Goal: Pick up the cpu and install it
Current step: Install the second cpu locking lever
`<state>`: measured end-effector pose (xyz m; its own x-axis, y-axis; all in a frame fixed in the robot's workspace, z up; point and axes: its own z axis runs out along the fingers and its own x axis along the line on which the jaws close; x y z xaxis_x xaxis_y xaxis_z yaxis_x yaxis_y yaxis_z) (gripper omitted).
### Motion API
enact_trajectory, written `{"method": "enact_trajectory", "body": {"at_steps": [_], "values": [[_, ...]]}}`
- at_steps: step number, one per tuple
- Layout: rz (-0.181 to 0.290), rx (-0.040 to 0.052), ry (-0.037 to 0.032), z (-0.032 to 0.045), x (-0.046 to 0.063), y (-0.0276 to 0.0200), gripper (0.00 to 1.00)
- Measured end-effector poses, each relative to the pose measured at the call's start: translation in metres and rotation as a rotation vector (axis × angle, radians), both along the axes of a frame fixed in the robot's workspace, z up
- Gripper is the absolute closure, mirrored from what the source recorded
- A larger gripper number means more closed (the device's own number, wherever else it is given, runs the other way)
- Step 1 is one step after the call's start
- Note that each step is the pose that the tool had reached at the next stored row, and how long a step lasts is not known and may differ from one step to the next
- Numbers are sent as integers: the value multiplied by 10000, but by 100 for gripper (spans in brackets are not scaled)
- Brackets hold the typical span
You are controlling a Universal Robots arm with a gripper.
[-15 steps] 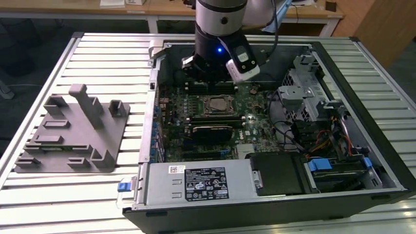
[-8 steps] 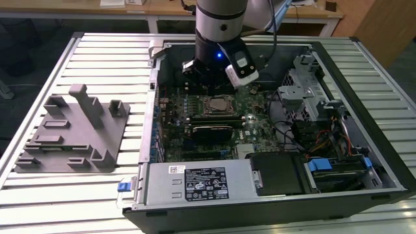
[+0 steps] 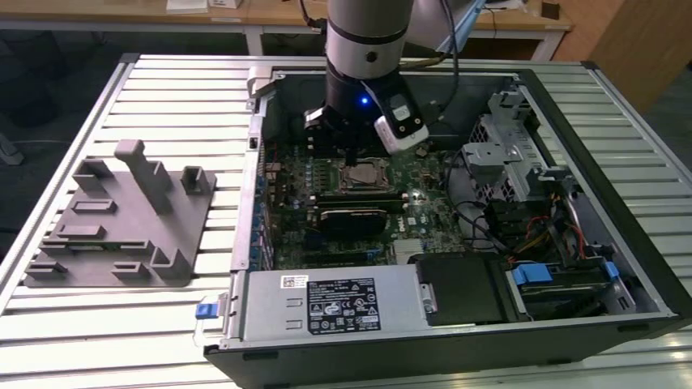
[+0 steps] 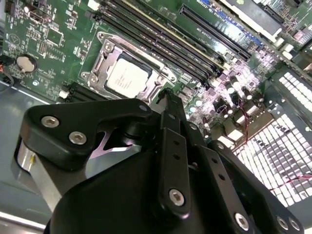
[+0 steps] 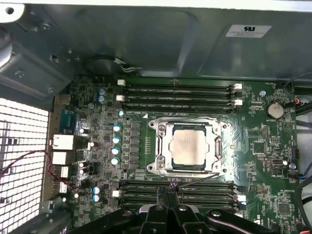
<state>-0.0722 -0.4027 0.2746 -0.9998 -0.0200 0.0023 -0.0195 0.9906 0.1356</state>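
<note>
Cpu (image 5: 188,149) sat square in socket (image 5: 161,146); gripper (image 5: 170,191) hovered above, jaws closed, empty; a straight vertical retreat seemed wise.

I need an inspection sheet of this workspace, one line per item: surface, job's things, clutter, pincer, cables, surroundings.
Surface: slatted metal table, carrying an open computer case.
Job's things: cpu lies in the socket of the green motherboard; nothing rests on it.
Clutter: grey tray with upright posts, on the exterior view's left of the case.
Pincer: pincer shut, holding nothing, above the board beside the socket.
Cables: coloured wire bundle inside the case, on the exterior view's right.
Surroundings: wooden desks behind the table.
</note>
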Motion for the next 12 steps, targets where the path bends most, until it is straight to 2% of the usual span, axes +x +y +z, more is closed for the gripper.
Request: {"method": "enact_trajectory", "body": {"at_steps": [4,12], "values": [[-137,-32,0,-40,23,0,89],[-210,-34,0,-146,51,0,89]]}}
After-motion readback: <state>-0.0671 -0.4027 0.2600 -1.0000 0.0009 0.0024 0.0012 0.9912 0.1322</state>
